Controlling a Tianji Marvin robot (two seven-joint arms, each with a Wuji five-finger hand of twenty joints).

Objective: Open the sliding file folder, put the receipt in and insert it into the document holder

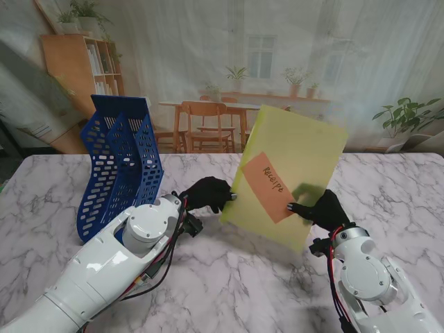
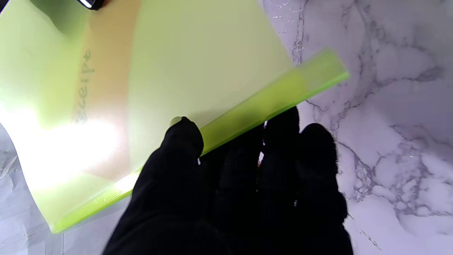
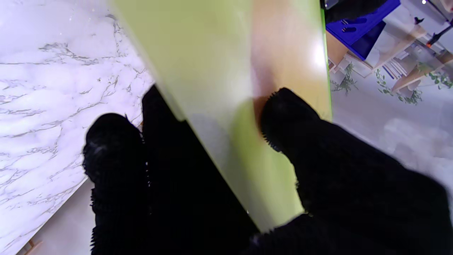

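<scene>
Folder [image 1: 291,177], yellow-green, is lifted off the tabletop [image 1: 229,277] and tilted, orange receipt [image 1: 269,186] apparently already inside. Left hand [image 1: 207,193] pinches its spine edge, right hand [image 1: 320,209] clamps the opposite edge, likely steadying it toward the blue document holder [image 1: 119,163].

Folder [image 1: 295,173], stand view: edge at 4 o'clock hidden by the right hand [image 1: 324,210]; edge at 9 o'clock covered by the left hand [image 1: 207,193].
Receipt [image 1: 269,186]: seen only through the translucent cover; lettering blurred in the left wrist view.
Document holder [image 1: 118,166]: near base hidden by the left arm.
Both wrist views: folder cropped by frame edges.
</scene>
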